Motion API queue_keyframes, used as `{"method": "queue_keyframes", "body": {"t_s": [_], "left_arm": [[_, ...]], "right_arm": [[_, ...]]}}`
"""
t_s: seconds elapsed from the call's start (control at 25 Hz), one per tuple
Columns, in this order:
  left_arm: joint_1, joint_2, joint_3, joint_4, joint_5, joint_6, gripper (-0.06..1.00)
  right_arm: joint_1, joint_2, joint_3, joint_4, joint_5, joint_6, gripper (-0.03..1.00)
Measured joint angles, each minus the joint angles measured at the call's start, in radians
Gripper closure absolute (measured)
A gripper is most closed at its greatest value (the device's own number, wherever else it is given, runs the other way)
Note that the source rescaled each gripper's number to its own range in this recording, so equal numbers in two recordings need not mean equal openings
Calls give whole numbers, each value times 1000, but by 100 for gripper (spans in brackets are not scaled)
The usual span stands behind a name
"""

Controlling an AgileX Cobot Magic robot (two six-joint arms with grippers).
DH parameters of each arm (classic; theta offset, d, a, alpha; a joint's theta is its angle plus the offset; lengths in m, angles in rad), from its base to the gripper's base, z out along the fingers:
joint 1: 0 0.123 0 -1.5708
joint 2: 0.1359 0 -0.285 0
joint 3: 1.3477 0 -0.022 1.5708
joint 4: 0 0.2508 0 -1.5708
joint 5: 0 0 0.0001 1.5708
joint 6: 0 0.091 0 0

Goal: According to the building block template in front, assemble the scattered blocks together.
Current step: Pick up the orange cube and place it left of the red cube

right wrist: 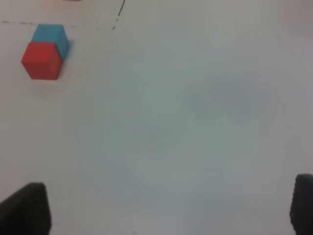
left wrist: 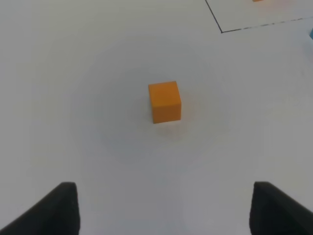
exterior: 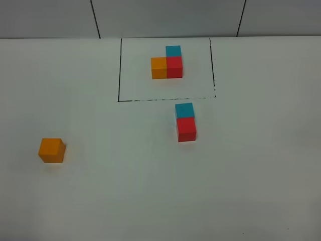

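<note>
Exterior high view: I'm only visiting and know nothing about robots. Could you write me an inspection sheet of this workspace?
Surface: white table, plain apart from a black frame line.
Job's things: template at the far side, a joined L of orange, red and blue cubes inside the black frame. The loose blue block and red block touch, just outside the frame's near line. The loose orange block stands alone, well to the left.
Clutter: nothing seen.
End effectors: left end effector open and empty, with the orange block ahead of it; right end effector open and empty.
Cables: nothing seen.
Surroundings: grey wall panels with dark seams behind the table.
</note>
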Motion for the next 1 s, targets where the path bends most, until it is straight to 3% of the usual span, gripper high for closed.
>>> {"method": "queue_keyframes", "body": {"t_s": [1.0], "left_arm": [[0, 0, 0, 0, 0, 0, 31]], "right_arm": [[0, -40, 0, 12, -6, -7, 4]]}}
